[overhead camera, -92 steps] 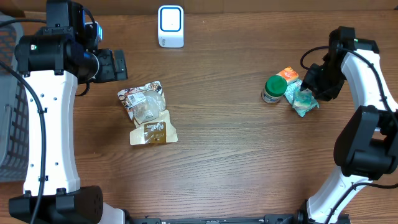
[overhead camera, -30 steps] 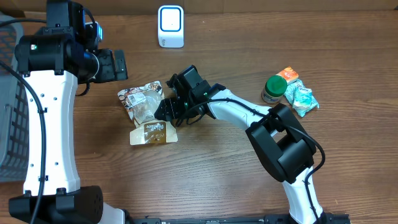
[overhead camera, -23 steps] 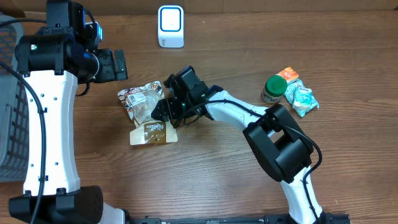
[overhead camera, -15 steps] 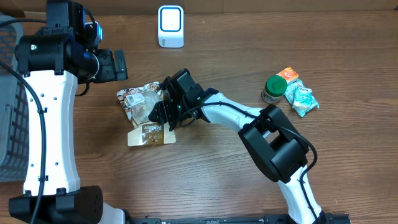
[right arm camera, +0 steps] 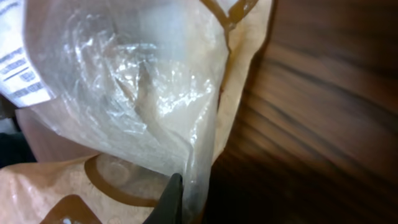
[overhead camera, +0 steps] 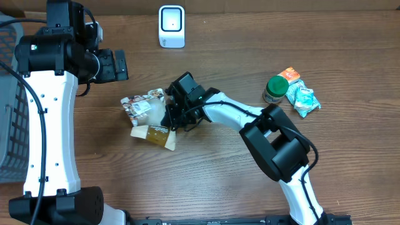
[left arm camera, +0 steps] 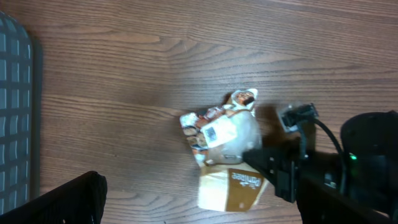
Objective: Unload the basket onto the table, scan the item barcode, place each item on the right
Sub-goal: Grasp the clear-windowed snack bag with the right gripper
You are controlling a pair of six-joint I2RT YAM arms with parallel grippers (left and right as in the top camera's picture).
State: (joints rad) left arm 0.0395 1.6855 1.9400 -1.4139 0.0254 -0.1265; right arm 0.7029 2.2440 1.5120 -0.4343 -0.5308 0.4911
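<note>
The item is a snack bag point(overhead camera: 149, 115) with a clear window and a tan and brown label, left of the table's middle. My right gripper point(overhead camera: 170, 119) is shut on its right edge, and the bag is crumpled and tipped up. In the right wrist view the clear plastic point(right arm camera: 124, 81) fills much of the frame, with one dark fingertip point(right arm camera: 171, 199) pressed against the bag's edge. The left wrist view looks down on the bag point(left arm camera: 227, 134) and the right gripper point(left arm camera: 277, 171). My left gripper point(overhead camera: 117, 65) hangs open above and left of the bag, holding nothing. A white scanner point(overhead camera: 171, 26) stands at the back.
A green-lidded jar point(overhead camera: 275, 89), an orange packet point(overhead camera: 289, 74) and a teal packet point(overhead camera: 303, 100) lie at the right. A grey basket point(overhead camera: 9, 125) stands at the far left edge, and its rim shows in the left wrist view point(left arm camera: 15, 112).
The right arm came over from the jar side to the bag. Its jaws closed on the bag's right edge, and the bag has crumpled and turned. The left arm has not moved.
</note>
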